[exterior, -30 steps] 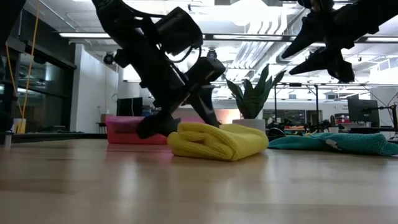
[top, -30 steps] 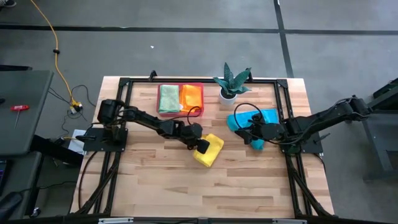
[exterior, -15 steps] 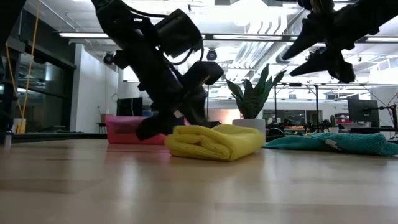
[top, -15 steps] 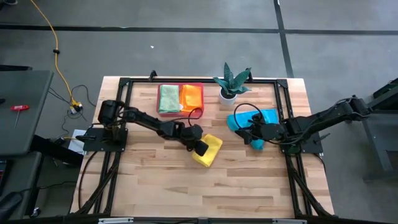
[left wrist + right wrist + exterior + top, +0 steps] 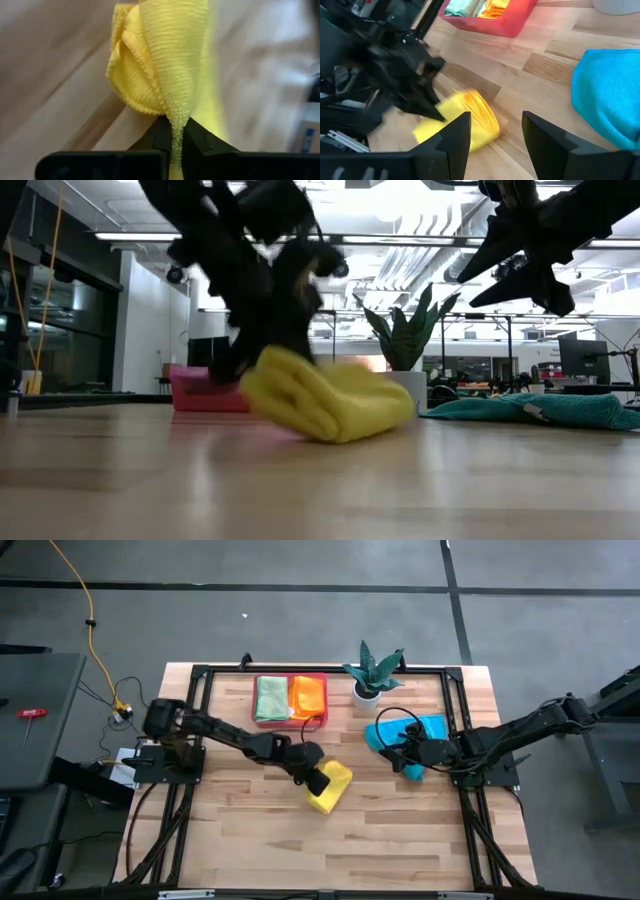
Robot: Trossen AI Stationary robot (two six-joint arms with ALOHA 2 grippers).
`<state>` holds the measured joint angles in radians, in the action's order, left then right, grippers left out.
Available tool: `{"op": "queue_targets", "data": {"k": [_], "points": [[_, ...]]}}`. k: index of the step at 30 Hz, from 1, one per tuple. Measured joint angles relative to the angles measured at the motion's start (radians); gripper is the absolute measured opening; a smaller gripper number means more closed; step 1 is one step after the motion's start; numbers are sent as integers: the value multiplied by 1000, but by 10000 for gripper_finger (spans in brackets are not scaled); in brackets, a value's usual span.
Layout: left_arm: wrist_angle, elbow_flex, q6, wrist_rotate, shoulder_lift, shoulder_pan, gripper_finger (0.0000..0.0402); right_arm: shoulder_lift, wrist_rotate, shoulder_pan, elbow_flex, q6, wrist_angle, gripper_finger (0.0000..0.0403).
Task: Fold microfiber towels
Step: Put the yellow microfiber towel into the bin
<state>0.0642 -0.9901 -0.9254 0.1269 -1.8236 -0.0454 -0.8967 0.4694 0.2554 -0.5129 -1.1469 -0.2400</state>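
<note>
Pincer (image 5: 176, 145) of left arm clamped on nubbly, folded yellow towel (image 5: 330, 786), apparently partly lifted.

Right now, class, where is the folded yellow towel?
In the high view, the yellow towel lies mid-table, below the pink tray, pinched by the left tool.

The near half of the tabletop (image 5: 400, 840) gives free passage. At the far edge stand the pink tray (image 5: 290, 698) and a potted plant (image 5: 372, 672); the teal towel (image 5: 415, 730) lies beside them.
</note>
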Motion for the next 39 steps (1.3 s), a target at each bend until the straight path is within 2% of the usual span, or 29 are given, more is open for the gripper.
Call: {"op": "queue_targets", "data": {"k": [9,17,29,39], "points": [[41,-4,62,-42,252,-88,2,0,15,0,0,-1,-11,170],[48,-4,98,-50,415,-261,1,0,35,0,0,-4,-11,170],[44,-4,118,7,412,-518,0,0,36,0,0,-5,-11,170],[43,-4,137,14,332,-610,0,0,36,0,0,-5,-11,170]]}}
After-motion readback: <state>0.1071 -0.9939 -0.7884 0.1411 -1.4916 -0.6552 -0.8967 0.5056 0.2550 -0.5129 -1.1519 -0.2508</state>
